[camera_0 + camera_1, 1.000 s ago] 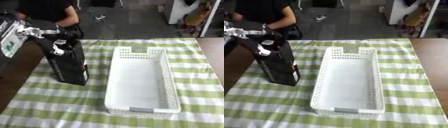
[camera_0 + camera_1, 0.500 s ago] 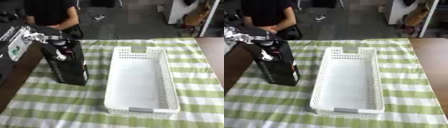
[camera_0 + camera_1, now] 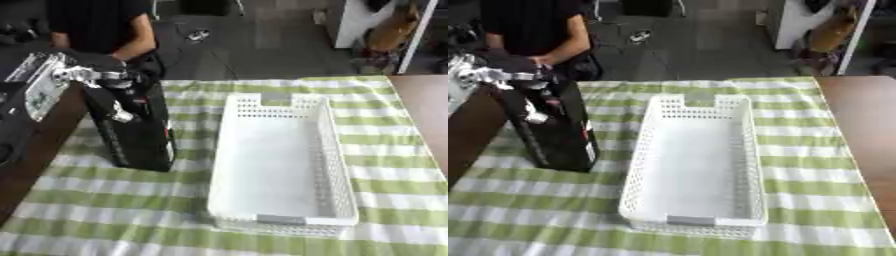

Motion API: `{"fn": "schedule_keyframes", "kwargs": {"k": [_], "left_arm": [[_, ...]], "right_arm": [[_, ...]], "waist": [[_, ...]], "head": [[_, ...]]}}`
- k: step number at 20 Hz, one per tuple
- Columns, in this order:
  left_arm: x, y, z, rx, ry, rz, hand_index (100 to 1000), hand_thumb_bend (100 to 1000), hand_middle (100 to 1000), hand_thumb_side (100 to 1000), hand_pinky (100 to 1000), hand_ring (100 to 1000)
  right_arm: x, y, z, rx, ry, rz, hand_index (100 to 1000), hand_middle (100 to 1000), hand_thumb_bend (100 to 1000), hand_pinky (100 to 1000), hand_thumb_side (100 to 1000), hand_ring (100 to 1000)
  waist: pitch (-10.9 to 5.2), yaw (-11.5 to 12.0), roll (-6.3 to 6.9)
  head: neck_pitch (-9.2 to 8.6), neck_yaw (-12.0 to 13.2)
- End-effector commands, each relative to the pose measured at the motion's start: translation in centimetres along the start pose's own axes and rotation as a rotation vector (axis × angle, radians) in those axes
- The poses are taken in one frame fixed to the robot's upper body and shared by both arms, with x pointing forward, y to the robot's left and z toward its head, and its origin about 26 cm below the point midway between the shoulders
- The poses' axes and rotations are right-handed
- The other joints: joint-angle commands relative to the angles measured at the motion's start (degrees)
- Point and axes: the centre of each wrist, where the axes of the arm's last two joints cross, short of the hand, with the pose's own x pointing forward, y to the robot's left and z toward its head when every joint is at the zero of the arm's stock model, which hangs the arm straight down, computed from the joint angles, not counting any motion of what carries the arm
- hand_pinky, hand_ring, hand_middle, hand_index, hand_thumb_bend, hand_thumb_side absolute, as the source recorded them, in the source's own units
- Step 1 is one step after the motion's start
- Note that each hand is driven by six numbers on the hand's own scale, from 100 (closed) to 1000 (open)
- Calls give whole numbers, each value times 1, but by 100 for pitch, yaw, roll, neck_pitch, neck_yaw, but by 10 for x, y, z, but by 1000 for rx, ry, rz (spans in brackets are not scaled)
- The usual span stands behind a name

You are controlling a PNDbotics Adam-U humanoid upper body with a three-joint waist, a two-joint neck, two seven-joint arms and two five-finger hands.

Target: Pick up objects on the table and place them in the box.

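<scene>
Currently left hand (image 3: pixel 118 97) grips upright black box (image 3: pixel 140 135), fingers curled round its top; white basket (image 3: pixel 284 160) at 3 o'clock.

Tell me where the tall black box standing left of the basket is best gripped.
Probably by its upper end, from the left: the black box stands upright and tall beside the white basket, and the left hand is already at its top.

I can read no words or numbers here. The black box (image 3: pixel 131 127) at the left of the frame shows small red and white marks, too blurred to read.
</scene>
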Motion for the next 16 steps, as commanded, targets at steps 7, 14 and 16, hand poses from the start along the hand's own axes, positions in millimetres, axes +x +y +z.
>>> {"fn": "schedule_keyframes", "kwargs": {"k": [7,14,16], "left_arm": [[1,-5,-1,-46,-20,-3,480,100,364,193,100,214],[3,-2,-2,-34,-28,12,475,100,360,205,100,207],[3,-2,-2,-32,-30,14,474,100,359,208,100,205]], "right_arm": [[6,-3,-5,7,-26,8,982,855,100,775,720,821],[6,-3,-5,7,-26,7,982,855,100,775,719,821],[5,-3,-5,7,-25,7,982,855,100,776,719,821]], "waist": [[-22,9,-31],[-18,18,-33],[-18,20,-34]], "head": [[-22,-4],[-18,-1],[-17,0]]}}
